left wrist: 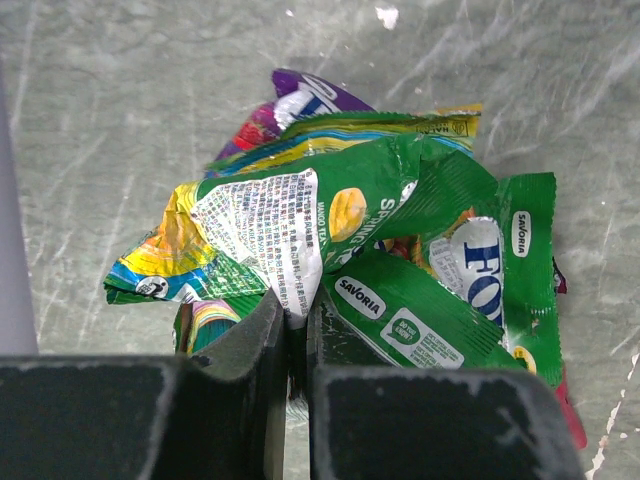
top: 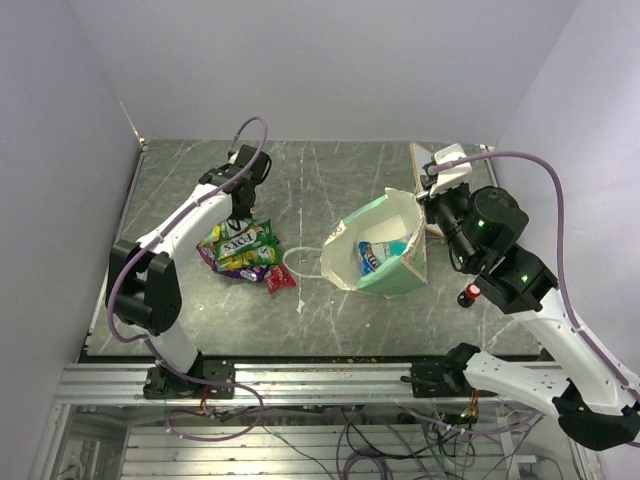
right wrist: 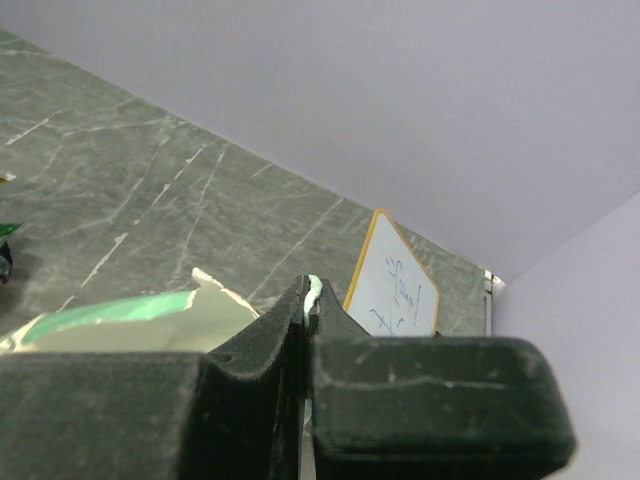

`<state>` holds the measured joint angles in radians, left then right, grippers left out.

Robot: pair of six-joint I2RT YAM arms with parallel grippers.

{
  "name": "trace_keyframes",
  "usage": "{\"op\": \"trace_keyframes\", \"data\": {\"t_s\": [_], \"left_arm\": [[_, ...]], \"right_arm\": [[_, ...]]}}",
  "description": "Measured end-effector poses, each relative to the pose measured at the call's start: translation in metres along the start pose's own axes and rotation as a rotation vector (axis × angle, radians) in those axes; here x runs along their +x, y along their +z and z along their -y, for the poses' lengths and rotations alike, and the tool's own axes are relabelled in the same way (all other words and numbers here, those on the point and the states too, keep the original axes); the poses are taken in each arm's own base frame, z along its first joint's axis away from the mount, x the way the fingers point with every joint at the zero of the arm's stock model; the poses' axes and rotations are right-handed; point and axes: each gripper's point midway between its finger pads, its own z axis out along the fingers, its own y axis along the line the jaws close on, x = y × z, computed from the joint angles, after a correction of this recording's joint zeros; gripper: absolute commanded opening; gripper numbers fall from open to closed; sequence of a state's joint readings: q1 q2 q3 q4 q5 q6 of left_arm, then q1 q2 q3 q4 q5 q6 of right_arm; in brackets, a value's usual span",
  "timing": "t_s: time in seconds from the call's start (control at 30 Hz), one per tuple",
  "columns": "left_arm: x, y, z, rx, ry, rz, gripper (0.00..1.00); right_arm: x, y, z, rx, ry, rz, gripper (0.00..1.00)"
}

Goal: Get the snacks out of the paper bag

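The left claw (top: 239, 222) (left wrist: 297, 316) is down over the snacks (top: 240, 252) (left wrist: 400, 250) on the left side of the counter (top: 330, 180). Its 2 fingers are almost closed & they pinch the edge of a green packet (left wrist: 290, 225), the one w/ a white patch of tiny print. That packet sits on top of the heap. More green ones, a purple one & a yellow bit lie under & beside it, all touching. A small red packet (top: 281, 278) lies at the near right edge of the heap.

The paper bag (top: 400, 278) (right wrist: 120, 318) is in the middle-right of the counter, well apart from the heap. It is tipped over w/ its open mouth facing up & left, so you can see the cream inside. One blue & white packet (top: 378, 255) is inside it. A white string handle (top: 300, 262) lies on the counter by the bag's left edge.

The right claw (top: 424, 200) (right wrist: 308, 298) is shut tight on the bag's top rim at the far right corner; a thin bit of mint paper pokes out btw the fingers.

A whiteboard (top: 418, 165) (right wrist: 395, 290) lies just behind the right claw. A red-capped knob (top: 467, 295) sits near the bag's right side, by the right arm
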<state>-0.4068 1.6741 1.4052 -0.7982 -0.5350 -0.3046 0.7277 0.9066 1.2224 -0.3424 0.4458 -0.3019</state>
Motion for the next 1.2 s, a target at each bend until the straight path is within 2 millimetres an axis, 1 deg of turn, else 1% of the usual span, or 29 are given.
{"op": "trace_keyframes", "data": {"t_s": [0.13,0.2,0.33,0.47,0.6,0.63,0.7,0.77,0.8,0.9,1.0,1.07,1.1,1.2], "left_arm": [[0.011,0.014,0.016,0.04,0.004,-0.047,0.07],[0.014,0.019,0.021,0.061,-0.009,-0.058,0.12],[0.022,0.025,0.029,0.098,-0.036,-0.075,0.35],[0.026,0.024,0.04,0.153,-0.06,-0.093,0.56],[0.028,0.019,0.044,0.188,-0.064,-0.102,0.67],[0.027,0.016,0.044,0.193,-0.065,-0.1,0.71],[0.025,0.011,0.041,0.198,-0.066,-0.098,0.86],[0.021,0.005,0.039,0.202,-0.064,-0.09,0.95],[0.018,0.002,0.038,0.203,-0.065,-0.084,0.97],[0.004,-0.007,0.036,0.212,-0.066,-0.058,0.99],[-0.008,-0.016,0.034,0.224,-0.069,-0.026,1.0],[-0.012,-0.021,0.032,0.232,-0.069,-0.012,1.0],[-0.013,-0.023,0.032,0.235,-0.068,-0.007,1.0],[-0.021,-0.033,0.029,0.251,-0.071,0.013,1.0]], "right_arm": [[0.001,-0.005,0.004,0.015,-0.001,0.019,0.0],[0.0,-0.008,0.007,0.024,0.005,0.032,0.0],[-0.002,-0.015,0.014,0.043,-0.009,0.049,0.0],[-0.002,-0.016,0.023,0.074,-0.076,0.044,0.0],[-0.003,-0.017,0.033,0.115,-0.155,0.036,0.0],[-0.004,-0.018,0.036,0.129,-0.17,0.035,0.0],[-0.007,-0.019,0.043,0.159,-0.199,0.039,0.0],[-0.01,-0.02,0.049,0.184,-0.224,0.041,0.0],[-0.011,-0.02,0.051,0.194,-0.234,0.042,0.0],[-0.014,-0.018,0.054,0.209,-0.258,0.045,0.0],[-0.016,-0.014,0.048,0.185,-0.268,0.057,0.0],[-0.018,-0.011,0.04,0.144,-0.263,0.077,0.0],[-0.018,-0.009,0.032,0.106,-0.255,0.097,0.0],[-0.015,-0.005,-0.002,-0.053,-0.218,0.141,0.0]]}}
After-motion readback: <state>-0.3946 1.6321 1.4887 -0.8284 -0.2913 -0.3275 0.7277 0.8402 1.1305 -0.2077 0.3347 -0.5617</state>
